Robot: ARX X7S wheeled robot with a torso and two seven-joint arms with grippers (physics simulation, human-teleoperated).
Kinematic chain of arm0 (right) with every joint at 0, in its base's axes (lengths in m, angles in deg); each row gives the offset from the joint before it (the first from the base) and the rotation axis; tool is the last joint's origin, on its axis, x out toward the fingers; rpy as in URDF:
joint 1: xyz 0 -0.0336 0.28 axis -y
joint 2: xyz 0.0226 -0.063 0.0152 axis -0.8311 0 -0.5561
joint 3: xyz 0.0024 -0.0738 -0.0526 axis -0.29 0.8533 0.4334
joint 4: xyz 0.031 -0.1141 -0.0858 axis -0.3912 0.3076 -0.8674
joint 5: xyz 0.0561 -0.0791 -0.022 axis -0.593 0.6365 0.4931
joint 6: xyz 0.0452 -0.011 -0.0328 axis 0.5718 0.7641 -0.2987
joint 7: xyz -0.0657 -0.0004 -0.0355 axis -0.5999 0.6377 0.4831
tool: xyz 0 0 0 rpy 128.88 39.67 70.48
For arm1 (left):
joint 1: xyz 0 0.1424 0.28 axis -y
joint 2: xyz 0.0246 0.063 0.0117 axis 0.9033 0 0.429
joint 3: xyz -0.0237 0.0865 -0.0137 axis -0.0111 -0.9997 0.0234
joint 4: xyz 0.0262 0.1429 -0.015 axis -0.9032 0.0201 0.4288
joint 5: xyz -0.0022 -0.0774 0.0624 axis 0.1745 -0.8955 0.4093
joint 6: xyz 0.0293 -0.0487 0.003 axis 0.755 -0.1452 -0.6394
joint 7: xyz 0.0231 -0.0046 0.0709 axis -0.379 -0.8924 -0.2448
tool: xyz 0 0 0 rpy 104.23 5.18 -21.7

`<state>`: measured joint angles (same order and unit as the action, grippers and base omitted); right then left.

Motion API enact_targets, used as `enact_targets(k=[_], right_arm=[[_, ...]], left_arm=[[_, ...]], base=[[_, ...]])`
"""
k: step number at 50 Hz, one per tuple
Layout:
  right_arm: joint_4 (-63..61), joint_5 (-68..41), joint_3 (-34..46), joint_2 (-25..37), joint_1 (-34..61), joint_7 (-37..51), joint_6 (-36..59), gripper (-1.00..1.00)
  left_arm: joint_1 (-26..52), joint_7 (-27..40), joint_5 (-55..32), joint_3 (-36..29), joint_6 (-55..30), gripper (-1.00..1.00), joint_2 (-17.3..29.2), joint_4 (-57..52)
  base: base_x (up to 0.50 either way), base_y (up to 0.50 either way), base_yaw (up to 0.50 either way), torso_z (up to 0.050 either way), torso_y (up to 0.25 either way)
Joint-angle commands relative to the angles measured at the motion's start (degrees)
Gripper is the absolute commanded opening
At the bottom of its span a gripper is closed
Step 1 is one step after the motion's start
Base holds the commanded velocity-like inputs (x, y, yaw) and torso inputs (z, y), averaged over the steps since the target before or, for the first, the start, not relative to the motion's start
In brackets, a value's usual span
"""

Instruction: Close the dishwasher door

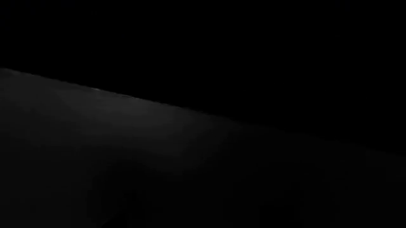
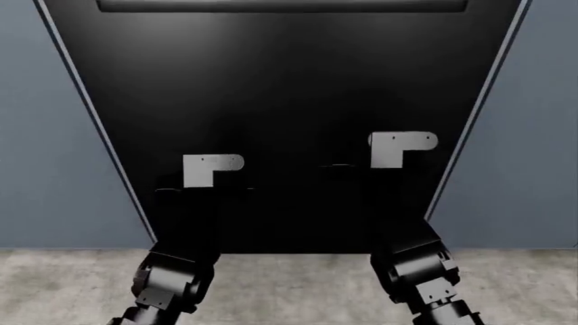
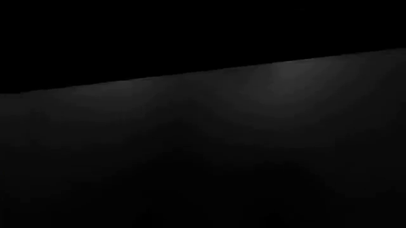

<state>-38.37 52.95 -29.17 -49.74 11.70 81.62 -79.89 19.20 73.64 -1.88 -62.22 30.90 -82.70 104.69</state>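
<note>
The dishwasher door point(image 2: 289, 88) is a wide glossy black panel with thin silver side edges, filling the middle of the head view. Its dark bar handle point(image 2: 280, 5) shows at the top edge. Both arms reach up against the panel's lower half. My left gripper point(image 2: 206, 191) sits just past a white bracket point(image 2: 212, 169), and my right gripper point(image 2: 388, 169) just past another white bracket point(image 2: 402, 149). The black fingers merge with the black door, so their spread is unreadable. Both wrist views show only a dark surface point(image 1: 127, 142) point(image 3: 285, 95) very close up.
Grey-blue cabinet fronts point(image 2: 54, 135) point(image 2: 532, 135) flank the door on both sides. A beige speckled floor point(image 2: 289, 291) runs along the bottom of the head view, under the two arms.
</note>
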Motion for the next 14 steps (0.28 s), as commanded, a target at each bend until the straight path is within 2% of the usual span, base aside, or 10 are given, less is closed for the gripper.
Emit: enact_targets(k=[1,5,14], right_arm=[[19.2,2.0,-3.2,-0.4,7.7,-4.6,-1.0,1.0],[14.3,1.6,-3.1,0.6,5.7,-3.7,0.9,1.0],[-11.6,-0.8,-2.5,6.3,-3.5,0.6,11.6,1.0]], left_arm=[[5.3,-4.6,0.8,-0.3,0.9,1.0,-1.2,12.0],[3.6,-4.1,-0.1,-0.3,-1.5,1.0,-0.2,7.2],[-2.7,-0.2,-2.4,0.2,-10.1,1.0,4.5,-12.6]], base=[[0.08,0.0,0.0,0.0,-0.015],[0.07,0.0,0.0,-0.004,-0.015],[0.03,0.0,0.0,-0.001,-0.009]])
